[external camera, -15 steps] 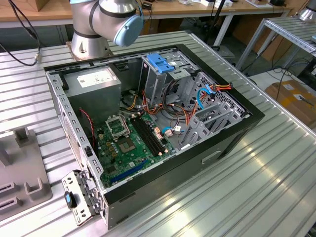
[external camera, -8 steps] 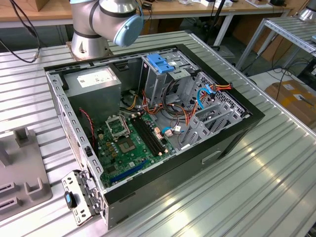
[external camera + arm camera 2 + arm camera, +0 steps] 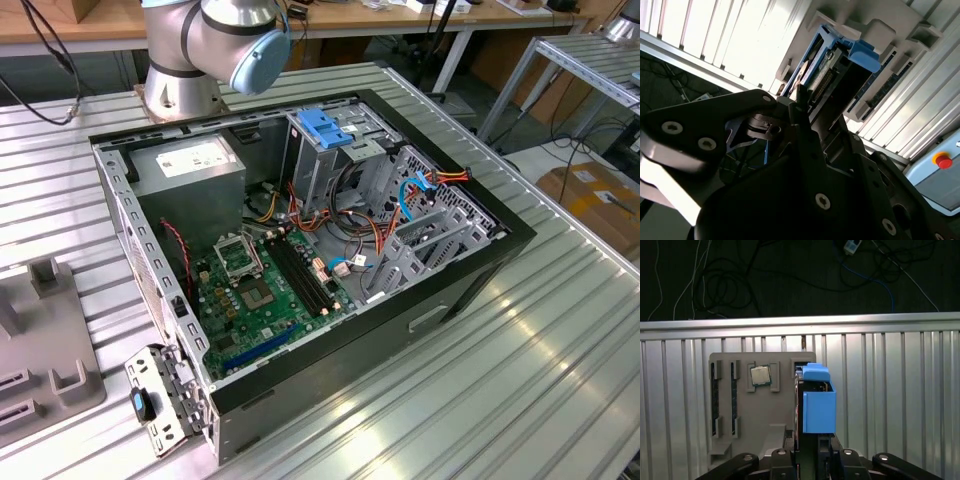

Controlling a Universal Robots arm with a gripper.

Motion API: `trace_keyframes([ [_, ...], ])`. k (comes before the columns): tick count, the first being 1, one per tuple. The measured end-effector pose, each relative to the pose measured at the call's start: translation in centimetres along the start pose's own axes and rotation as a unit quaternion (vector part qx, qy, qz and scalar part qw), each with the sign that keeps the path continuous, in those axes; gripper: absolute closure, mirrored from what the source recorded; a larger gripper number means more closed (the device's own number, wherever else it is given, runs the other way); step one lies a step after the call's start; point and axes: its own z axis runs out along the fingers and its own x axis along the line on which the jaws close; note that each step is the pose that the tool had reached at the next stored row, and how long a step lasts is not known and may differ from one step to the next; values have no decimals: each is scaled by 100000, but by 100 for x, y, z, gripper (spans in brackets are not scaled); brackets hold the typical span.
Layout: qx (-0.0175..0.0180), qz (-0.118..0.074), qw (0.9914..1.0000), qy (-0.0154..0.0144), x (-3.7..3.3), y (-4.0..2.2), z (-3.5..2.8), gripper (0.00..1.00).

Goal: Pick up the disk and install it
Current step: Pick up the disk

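- The fingers [image 3: 802, 120] are closed on the disk [image 3: 819, 410], one against each broad face. They grip near the end closest to the wrist.
- The disk's far end, beyond the fingertips, hangs in the air well above the grey holder [image 3: 775, 410] on the bench [image 3: 890, 390]. I judge it fully out of its slot.
- Most of the disk's length hangs past the fingertips. A knock to the far end could twist the disk in the grip.
- The faces under the fingers look like smooth metal and plastic. A jerk could let the disk slide down between them.
- A processor chip [image 3: 760, 375] and memory sticks [image 3: 715, 400] sit in the same holder, off to one side of the fingers. A low sideways swing could clip them.
- The open computer case [image 3: 470, 270] lies well apart from the fingers. Loose cables [image 3: 420, 185] drape beside its drive cage [image 3: 330, 160], and one caught under the disk would stop it seating.
- If the disk's blue rails meet the cage guides askew, it would likely jam partway, and pushing harder could shift it in the fingers.
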Motion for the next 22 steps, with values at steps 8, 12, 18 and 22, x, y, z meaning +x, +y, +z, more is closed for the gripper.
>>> trace_keyframes([
  [8,-4,1,100000,2,0,0,-55,65],
  [12,7,1,100000,-5,1,-1,-80,65],
  [18,-14,1,100000,7,1,0,-112,65],
  [22,4,1,100000,-2,1,-1,-128,65],
])
